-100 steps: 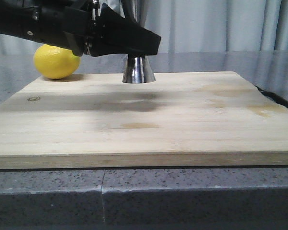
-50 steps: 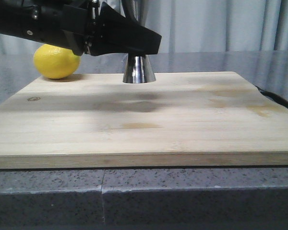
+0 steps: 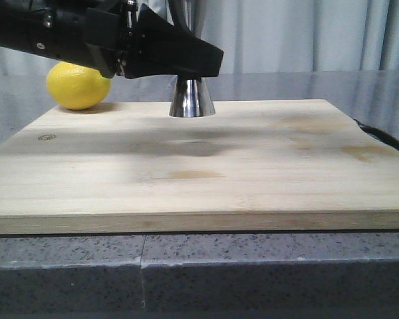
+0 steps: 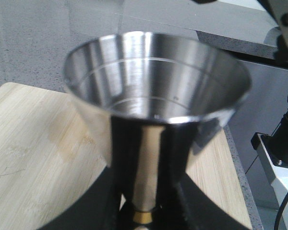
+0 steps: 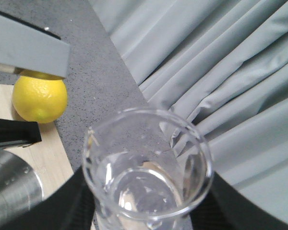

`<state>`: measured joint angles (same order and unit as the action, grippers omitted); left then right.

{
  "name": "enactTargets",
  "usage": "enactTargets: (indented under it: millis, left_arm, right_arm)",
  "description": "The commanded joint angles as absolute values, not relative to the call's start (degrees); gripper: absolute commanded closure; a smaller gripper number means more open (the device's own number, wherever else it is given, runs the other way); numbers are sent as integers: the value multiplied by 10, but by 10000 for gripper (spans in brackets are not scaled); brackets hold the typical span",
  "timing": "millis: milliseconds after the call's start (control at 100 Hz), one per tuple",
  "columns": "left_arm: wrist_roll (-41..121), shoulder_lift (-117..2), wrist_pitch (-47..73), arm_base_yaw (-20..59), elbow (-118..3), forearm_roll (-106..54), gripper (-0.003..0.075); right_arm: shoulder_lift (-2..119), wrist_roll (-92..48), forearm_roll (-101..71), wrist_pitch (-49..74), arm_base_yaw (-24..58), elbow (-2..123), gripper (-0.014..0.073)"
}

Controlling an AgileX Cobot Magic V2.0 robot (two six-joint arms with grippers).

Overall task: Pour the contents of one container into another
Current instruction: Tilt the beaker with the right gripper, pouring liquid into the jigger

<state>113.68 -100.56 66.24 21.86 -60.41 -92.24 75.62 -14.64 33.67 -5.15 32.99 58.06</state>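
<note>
Above the far part of the wooden board (image 3: 253, 166), the steel jigger (image 3: 192, 97) is held upright with the left gripper (image 4: 144, 215) closing around its narrow waist at the gold band, its dark fingers (image 4: 101, 206) pressing in from both sides. Its upper cup is looking dry and empty in the left wrist view (no liquid is showing on the polished walls). Off the board, the right gripper (image 5: 146, 211) is holding the glass beaker (image 5: 147, 167) aloft in a closed grasp, mouth facing the camera, and clear liquid seems to be sitting in it, though how much is hard to judge. A lemon (image 3: 78, 85) is resting at the board's far left corner. Both vessels are being held, so grasping appears done; the pour itself seems not yet begun.
</note>
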Motion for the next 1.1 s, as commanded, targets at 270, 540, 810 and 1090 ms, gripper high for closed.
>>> enactTargets:
  millis: [270, 540, 810, 1090]
  left_arm:
    - [1133, -982, 699, 223, -622, -957, 739]
    - [1133, -982, 699, 223, -622, -957, 739]
    - [1133, -982, 699, 223, -622, -957, 739]
    - [1133, -982, 699, 223, -622, -957, 739]
  right_arm:
    - [742, -148, 416, -101, 329, 603, 485]
    - [742, -148, 459, -101, 329, 603, 485]
    - [742, -148, 505, -101, 329, 603, 485]
    - [742, -148, 529, -101, 329, 603, 485]
